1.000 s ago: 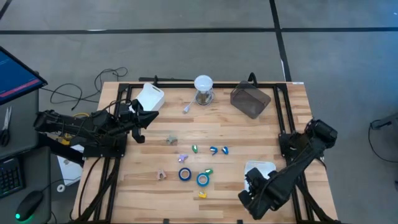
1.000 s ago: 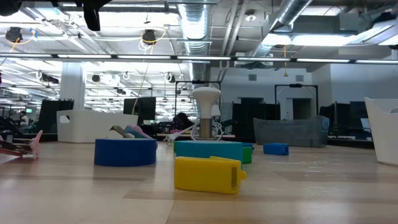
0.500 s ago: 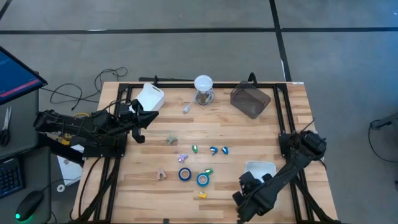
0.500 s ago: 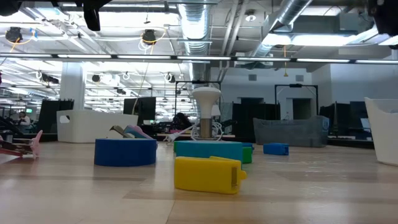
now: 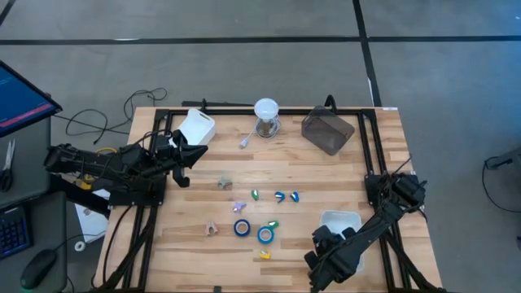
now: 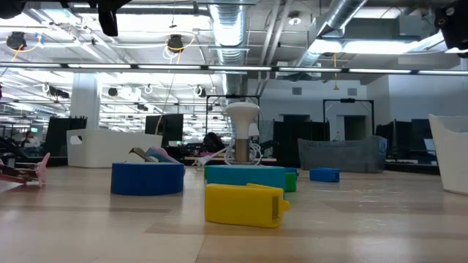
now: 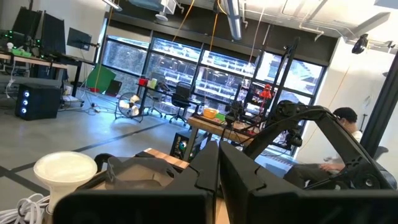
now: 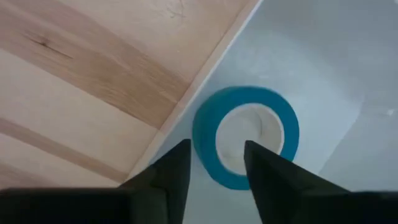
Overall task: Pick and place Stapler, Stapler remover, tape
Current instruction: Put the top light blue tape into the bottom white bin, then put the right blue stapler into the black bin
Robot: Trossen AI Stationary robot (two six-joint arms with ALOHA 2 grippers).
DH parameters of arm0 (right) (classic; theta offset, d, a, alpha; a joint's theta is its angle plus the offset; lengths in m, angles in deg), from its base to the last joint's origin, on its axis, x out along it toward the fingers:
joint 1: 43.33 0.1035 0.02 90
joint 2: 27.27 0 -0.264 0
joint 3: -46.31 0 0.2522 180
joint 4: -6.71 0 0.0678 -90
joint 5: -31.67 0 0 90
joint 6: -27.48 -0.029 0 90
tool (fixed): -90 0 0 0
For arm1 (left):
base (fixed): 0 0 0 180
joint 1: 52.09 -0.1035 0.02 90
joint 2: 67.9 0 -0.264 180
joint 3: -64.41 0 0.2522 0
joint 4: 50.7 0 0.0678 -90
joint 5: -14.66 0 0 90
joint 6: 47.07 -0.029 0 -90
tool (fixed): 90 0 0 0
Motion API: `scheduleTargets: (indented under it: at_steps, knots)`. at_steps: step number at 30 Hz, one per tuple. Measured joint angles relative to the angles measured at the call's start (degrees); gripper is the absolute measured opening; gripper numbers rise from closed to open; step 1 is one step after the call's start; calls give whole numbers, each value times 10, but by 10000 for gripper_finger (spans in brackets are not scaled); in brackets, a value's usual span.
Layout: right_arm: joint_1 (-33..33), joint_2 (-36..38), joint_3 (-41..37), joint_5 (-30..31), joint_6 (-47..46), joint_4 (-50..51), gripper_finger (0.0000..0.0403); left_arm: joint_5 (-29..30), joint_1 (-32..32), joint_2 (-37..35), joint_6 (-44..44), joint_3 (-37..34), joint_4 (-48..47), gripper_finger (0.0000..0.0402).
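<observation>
Right pincer parted above tape roll in white tray, wooden table, open-plan workshop behind

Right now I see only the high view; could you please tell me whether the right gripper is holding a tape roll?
Observer: No. In its wrist view the right gripper has its fingers apart, and a blue tape roll lies flat beyond them.
Operator: Is that roll inside the tray?
Observer: Yes, it rests on the floor of the white tray, close to its edge.
Operator: And the left gripper?
Observer: The left gripper is shut and holds nothing.
</observation>
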Motion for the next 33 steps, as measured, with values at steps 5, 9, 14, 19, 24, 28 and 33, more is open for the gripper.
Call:
scheduleTargets:
  at_steps: [5,9,14,19,24,28,33]
  knots:
    - [-4,22,6,-2,22,6,156,0,0,0,0,0,0,8]
    - [-17,64,18,18,69,32,140,0,0,0,0,0,0,8]
    - [-52,136,22,63,85,33,116,0,0,0,0,0,0,8]
    - [-101,192,22,73,133,-5,112,0,0,0,0,0,0,8]
    - [-160,210,22,75,216,-51,118,0,0,0,0,0,0,8]
    - [-205,206,21,73,276,-59,132,0,0,0,0,0,0,8]
    - [-258,206,14,73,328,-58,160,0,0,0,0,0,0,8]
